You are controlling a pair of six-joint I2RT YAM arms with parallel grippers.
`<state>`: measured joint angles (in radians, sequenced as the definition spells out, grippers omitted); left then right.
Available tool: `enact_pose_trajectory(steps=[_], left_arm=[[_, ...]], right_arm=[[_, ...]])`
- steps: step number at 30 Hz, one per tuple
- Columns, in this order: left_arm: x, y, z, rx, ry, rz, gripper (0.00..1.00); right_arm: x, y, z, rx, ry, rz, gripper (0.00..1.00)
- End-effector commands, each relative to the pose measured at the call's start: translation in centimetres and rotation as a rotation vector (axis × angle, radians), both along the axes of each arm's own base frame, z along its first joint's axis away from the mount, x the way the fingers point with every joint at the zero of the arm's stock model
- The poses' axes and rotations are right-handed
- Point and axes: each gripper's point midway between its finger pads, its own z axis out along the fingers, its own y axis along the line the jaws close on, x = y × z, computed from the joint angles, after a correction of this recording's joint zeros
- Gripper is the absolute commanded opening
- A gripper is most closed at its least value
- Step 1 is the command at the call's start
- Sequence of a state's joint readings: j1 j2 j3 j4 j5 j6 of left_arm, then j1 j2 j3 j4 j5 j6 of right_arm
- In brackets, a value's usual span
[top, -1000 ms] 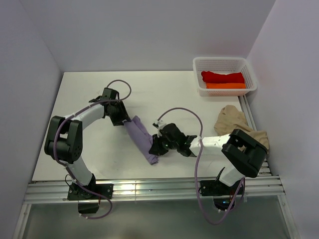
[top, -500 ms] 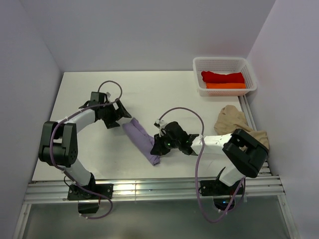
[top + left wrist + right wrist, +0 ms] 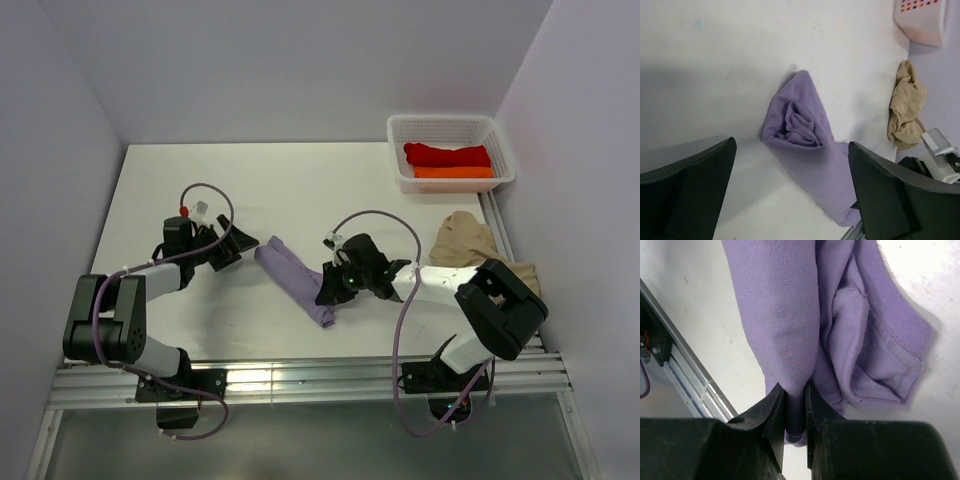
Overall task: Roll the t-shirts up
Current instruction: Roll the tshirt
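The lavender t-shirt point(image 3: 297, 283) lies as a slanted roll on the white table point(image 3: 300, 185). My right gripper point(image 3: 328, 290) is shut on a fold at its near end point(image 3: 796, 400), with lavender cloth point(image 3: 805, 315) bunched ahead of the jaws. My left gripper point(image 3: 240, 245) stands wide open just left of the roll's far end, apart from it. In the left wrist view the spiral end of the roll point(image 3: 802, 125) shows between the two black fingers point(image 3: 690, 190). A beige t-shirt point(image 3: 470, 245) lies crumpled at the right edge. Rolled red point(image 3: 447, 154) and orange point(image 3: 453, 172) t-shirts sit in the basket.
A white mesh basket point(image 3: 400, 130) stands at the back right corner. Grey walls close in the table on the left, back and right. A metal rail point(image 3: 300, 378) runs along the near edge. The right arm's purple cable point(image 3: 385, 225) arcs over the table.
My left gripper has opened, let go of the roll's far end and drawn back to the left. The right gripper keeps its hold and has shifted the roll slightly right.
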<state>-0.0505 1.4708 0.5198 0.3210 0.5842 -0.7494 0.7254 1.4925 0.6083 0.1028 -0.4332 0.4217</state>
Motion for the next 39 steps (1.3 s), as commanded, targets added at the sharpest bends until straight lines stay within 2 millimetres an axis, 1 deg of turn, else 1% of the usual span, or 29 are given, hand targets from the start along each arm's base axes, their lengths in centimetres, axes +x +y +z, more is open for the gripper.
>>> enact_pose_trajectory(steps=[1, 6, 7, 9, 10, 12, 13, 15, 16, 19, 24, 25, 27, 28, 29, 31, 32, 34, 39], left_arm=[[1.8, -0.6, 2.9, -0.032, -0.175, -0.043, 0.98], [1.9, -0.7, 2.1, -0.042, -0.168, -0.051, 0.89], [1.9, -0.7, 1.9, -0.041, -0.163, -0.051, 0.84], [1.9, -0.7, 1.7, -0.04, -0.16, -0.052, 0.78], [1.8, -0.7, 1.6, -0.041, -0.157, -0.051, 0.68], [1.5, -0.8, 1.7, -0.048, -0.166, -0.058, 0.54], [1.5, -0.8, 1.8, -0.048, -0.167, -0.059, 0.39], [1.4, -0.8, 2.0, -0.045, -0.173, -0.061, 0.25], [1.4, -0.9, 2.2, -0.048, -0.178, -0.067, 0.14], [1.2, -1.0, 2.5, -0.051, -0.189, -0.08, 0.0], [0.3, -1.4, 3.0, -0.077, -0.186, -0.1, 0.0], [0.0, -1.6, 3.4, -0.089, -0.193, -0.103, 0.0], [-0.4, -1.7, 3.6, -0.094, -0.199, -0.104, 0.0], [-0.6, -1.8, 4.2, -0.096, -0.215, -0.105, 0.0], [-1.0, -1.9, 4.1, -0.096, -0.21, -0.107, 0.0], [-1.3, -2.1, 5.0, -0.093, -0.236, -0.116, 0.0], [-1.6, -2.1, 4.9, -0.09, -0.225, -0.113, 0.0], [-1.7, -2.3, 5.5, -0.084, -0.244, -0.12, 0.0], [-1.2, -3.0, 5.0, -0.08, -0.212, -0.131, 0.0]], right_arm=[[-0.2, -2.7, -1.8, -0.134, 0.051, -0.041, 0.0], [0.1, -2.4, -1.6, -0.128, 0.047, -0.033, 0.0], [0.1, -2.5, -1.7, -0.131, 0.05, -0.034, 0.0], [0.2, -2.5, -1.6, -0.126, 0.05, -0.035, 0.0], [0.2, -2.5, -1.7, -0.122, 0.054, -0.035, 0.0], [0.2, -2.5, -1.7, -0.117, 0.059, -0.038, 0.0], [0.3, -2.5, -1.7, -0.114, 0.063, -0.037, 0.0], [0.3, -2.5, -1.8, -0.113, 0.069, -0.037, 0.0], [0.4, -2.5, -1.8, -0.113, 0.071, -0.038, 0.0], [0.6, -2.3, -1.7, -0.106, 0.071, -0.035, 0.0], [0.6, -2.2, -1.7, -0.1, 0.079, -0.03, 0.0], [0.6, -2.2, -1.7, -0.1, 0.081, -0.031, 0.0], [0.6, -2.2, -1.8, -0.099, 0.084, -0.031, 0.0], [0.6, -2.2, -1.8, -0.098, 0.084, -0.03, 0.0], [0.6, -2.2, -1.8, -0.096, 0.087, -0.031, 0.0], [0.6, -2.1, -1.9, -0.097, 0.091, -0.028, 0.0], [0.6, -2.0, -1.9, -0.096, 0.09, -0.027, 0.0], [0.6, -2.0, -1.9, -0.094, 0.092, -0.027, 0.0], [0.7, -1.8, -1.9, -0.09, 0.096, -0.022, 0.0]])
